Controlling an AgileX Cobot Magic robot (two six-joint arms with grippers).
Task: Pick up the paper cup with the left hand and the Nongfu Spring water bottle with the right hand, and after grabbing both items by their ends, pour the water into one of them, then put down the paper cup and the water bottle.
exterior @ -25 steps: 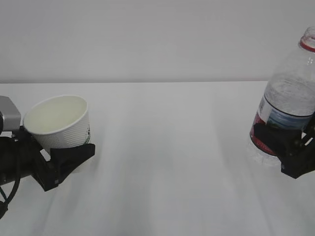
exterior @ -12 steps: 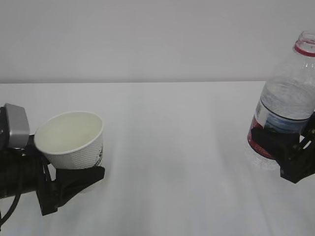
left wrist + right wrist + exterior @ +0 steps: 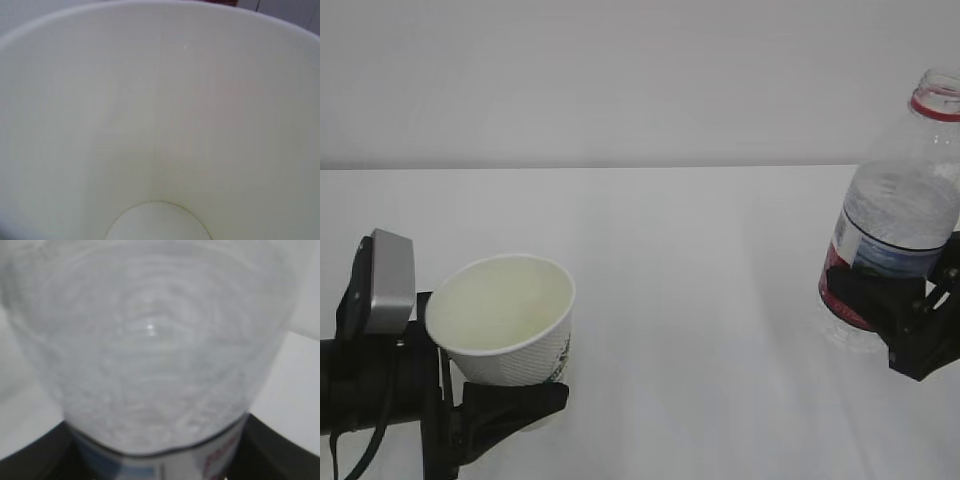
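Note:
The white paper cup (image 3: 505, 320) is held off the table at lower left, mouth tilted toward the camera, its cream inside looking dry. My left gripper (image 3: 515, 400) is shut on the cup's base. The cup's inside (image 3: 160, 120) fills the left wrist view and hides the fingers. At the far right the Nongfu Spring water bottle (image 3: 900, 200) stands lifted and leaning slightly, uncapped, with a red neck ring and water in its upper body. My right gripper (image 3: 900, 315) is shut on its lower labelled part. The bottle (image 3: 150, 350) fills the right wrist view, with a dark finger (image 3: 280, 445) beside it.
A white table (image 3: 700, 300) spreads between the two arms, meeting a plain white wall (image 3: 620, 80) at the back. The grey module of the left arm (image 3: 385, 285) sits just left of the cup.
The left arm has carried the cup rightward and lower in the picture, nearer the camera. The bottle has shifted slightly left and lower, still gripped.

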